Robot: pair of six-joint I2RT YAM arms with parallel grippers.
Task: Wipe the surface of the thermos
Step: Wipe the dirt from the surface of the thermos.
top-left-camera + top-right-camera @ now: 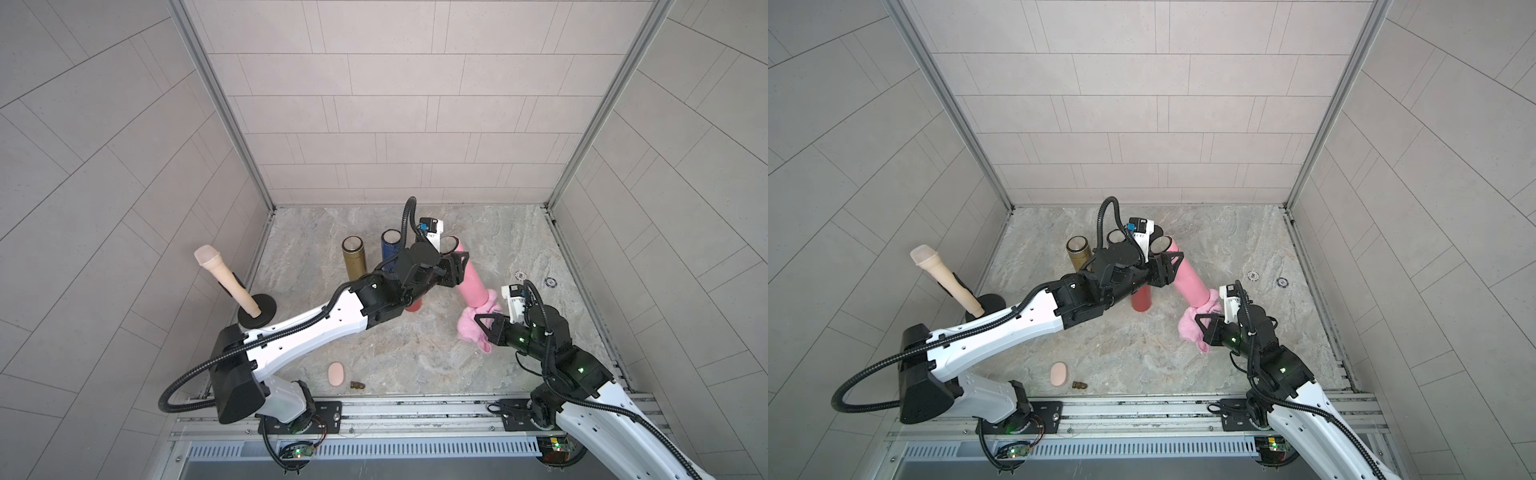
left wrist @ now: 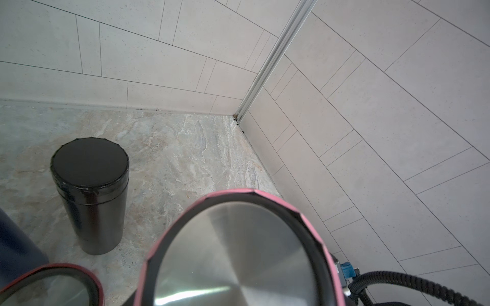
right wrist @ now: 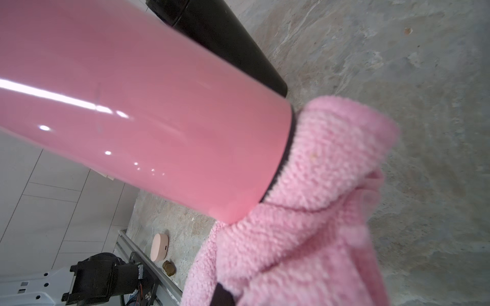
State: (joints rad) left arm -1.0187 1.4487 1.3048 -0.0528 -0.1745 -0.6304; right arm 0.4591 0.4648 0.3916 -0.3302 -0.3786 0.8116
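Thermos [image 1: 471,282], pink, leans tilted over the counter [image 1: 415,353], with the left jaws clamped near its top. Gold flask [image 1: 353,257], blue flask [image 1: 390,245] and red flask [image 1: 413,306] crowd left of it by the outstretched left arm [image 1: 316,328]. The right jaws pinch a cloth [image 1: 468,324] at the thermos's base.

Marbled stone counter [image 1: 415,357]. Upright toward back, close together: gold thermos [image 1: 353,257], blue thermos [image 1: 390,245], black thermos [image 2: 91,196], red thermos [image 1: 413,305]. Near front edge: pink oval pod [image 1: 336,373], small brass piece [image 1: 357,385] beside it. Right side: two round tokens [image 1: 520,275]. Left edge: black disc stand [image 1: 257,312].
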